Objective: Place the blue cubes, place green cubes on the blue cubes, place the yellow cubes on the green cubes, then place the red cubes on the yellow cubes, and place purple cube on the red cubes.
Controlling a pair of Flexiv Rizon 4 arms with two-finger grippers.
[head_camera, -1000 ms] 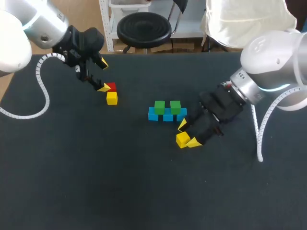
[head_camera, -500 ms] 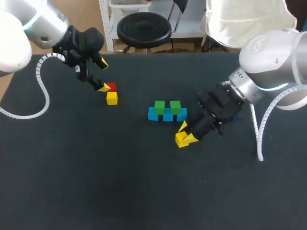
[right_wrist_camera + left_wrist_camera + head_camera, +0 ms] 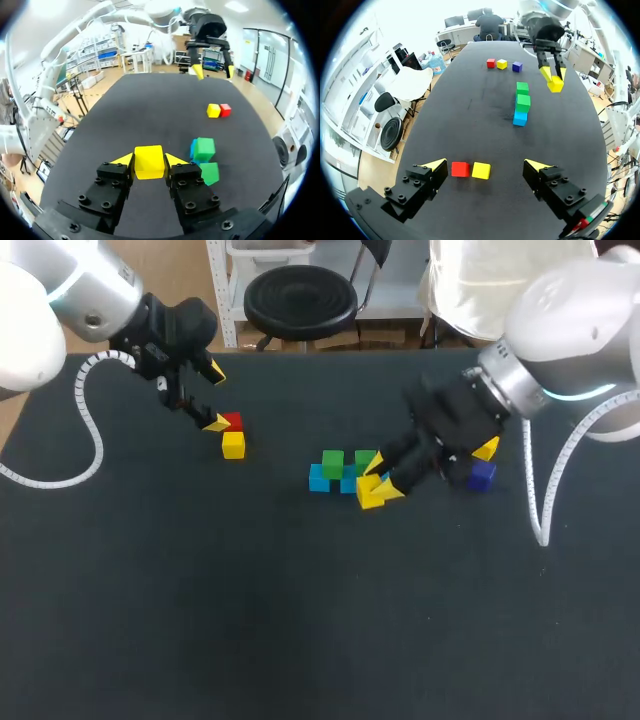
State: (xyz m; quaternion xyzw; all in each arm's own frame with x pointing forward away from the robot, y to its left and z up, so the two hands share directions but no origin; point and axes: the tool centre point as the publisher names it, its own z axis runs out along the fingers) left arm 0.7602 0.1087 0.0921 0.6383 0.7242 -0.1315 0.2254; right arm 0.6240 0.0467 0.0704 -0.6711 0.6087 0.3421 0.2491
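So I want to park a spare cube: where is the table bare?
Bare: the near stretch of table in front of the blue cubes, and the gap between them and the red cube. Crowded: around the green cubes, where the right gripper holds a yellow cube.

Blue cubes (image 3: 320, 478), green cubes (image 3: 333, 462), yellow cube (image 3: 149, 161), red cube (image 3: 233, 421), purple cube (image 3: 482, 475)

Cubes counted on the table: two yellow cubes (image 3: 481, 170) (image 3: 555, 85) (image 3: 502, 64), two red cubes (image 3: 460, 169) (image 3: 491, 63), two green cubes (image 3: 522, 88) (image 3: 523, 102), one purple cube (image 3: 517, 66), two blue cubes (image 3: 320, 478) (image 3: 349, 484) confirmed, any further blue one obscured and not verifiable.
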